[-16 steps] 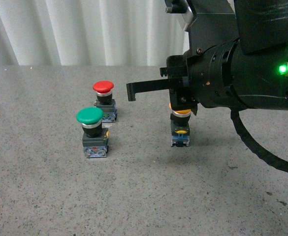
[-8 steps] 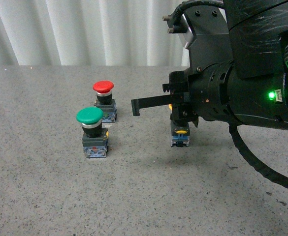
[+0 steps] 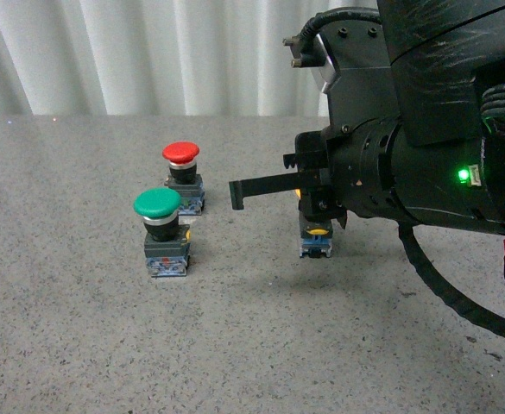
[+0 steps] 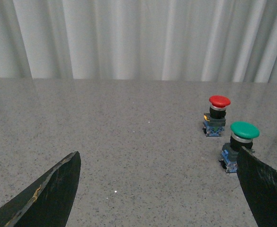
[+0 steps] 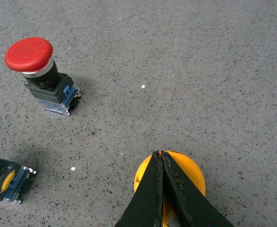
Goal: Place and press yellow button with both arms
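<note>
The yellow button stands upright on the grey table. In the front view only its dark base with the yellow tab shows, because my right arm covers its cap. In the right wrist view the yellow cap lies directly under my right gripper, which is shut with its tips at the cap's far edge; I cannot tell whether they touch it. My left gripper is open over bare table, left of the green and red buttons, with nothing between its fingers. The yellow button is out of the left wrist view.
A green-capped button stands left of the yellow one, and a smaller red-capped button is behind it. Both also show as green button and red button. White curtains hang behind the table's far edge.
My right arm has come down over the yellow button, and its black side bar now sits lower. The yellow cap, partly visible before in the front view, is now hidden.
</note>
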Robot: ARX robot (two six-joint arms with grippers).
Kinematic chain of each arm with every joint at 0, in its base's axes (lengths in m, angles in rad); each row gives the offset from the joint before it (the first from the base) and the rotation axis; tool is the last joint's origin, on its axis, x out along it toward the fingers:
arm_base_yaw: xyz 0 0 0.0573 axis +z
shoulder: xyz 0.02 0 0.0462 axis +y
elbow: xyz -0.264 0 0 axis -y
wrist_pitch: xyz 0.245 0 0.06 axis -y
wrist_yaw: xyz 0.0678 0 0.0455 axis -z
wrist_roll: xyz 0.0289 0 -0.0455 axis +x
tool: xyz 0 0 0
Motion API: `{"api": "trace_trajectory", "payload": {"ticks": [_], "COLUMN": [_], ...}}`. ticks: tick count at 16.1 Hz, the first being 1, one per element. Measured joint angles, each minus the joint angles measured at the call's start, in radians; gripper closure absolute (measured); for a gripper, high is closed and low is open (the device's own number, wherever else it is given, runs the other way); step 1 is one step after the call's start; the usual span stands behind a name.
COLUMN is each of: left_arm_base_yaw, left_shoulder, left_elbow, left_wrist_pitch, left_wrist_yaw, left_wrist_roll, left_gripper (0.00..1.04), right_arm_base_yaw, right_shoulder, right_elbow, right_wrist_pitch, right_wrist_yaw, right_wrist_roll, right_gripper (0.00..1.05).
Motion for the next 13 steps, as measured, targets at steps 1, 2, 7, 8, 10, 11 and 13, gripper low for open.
{"api": "trace_trajectory", "payload": {"ticks": [1,2,7,8,10,11,13], "left_arm_base_yaw": [0.000,0.000,0.000,0.000,0.000,0.000,0.000], "left_shoulder": [0.000,0.000,0.000,0.000,0.000,0.000,0.000], "left_elbow": [0.000,0.000,0.000,0.000,0.000,0.000,0.000], "left_wrist_pitch": [0.000,0.000,0.000,0.000,0.000,0.000,0.000], "left_wrist_yaw": [0.000,0.000,0.000,0.000,0.000,0.000,0.000], "left_wrist_roll": [0.000,0.000,0.000,0.000,0.000,0.000,0.000], "left_gripper": [0.07,0.07,0.07,0.07,0.07,0.07,0.07], "right_arm_base_yaw": [0.000,0.000,0.006,0.005,-0.008,-0.024,-0.068], "right_shoulder": [-0.002,-0.010,-0.219,-0.308,-0.451,-0.523,-0.694], "right_elbow": [0.000,-0.001,-0.031,-0.027,-0.106,-0.194,-0.306], "right_wrist_pitch": [0.002,0.007,0.241,0.240,0.194,0.169,0.133], "right_wrist_yaw": [0.007,0.007,0.008,0.007,-0.014,-0.017,0.002], "right_wrist_roll": [0.005,0.018,0.179,0.217,0.278,0.291,0.293], "right_gripper": [1.03,1.03,1.03,1.03,1.03,1.03,1.03]}}
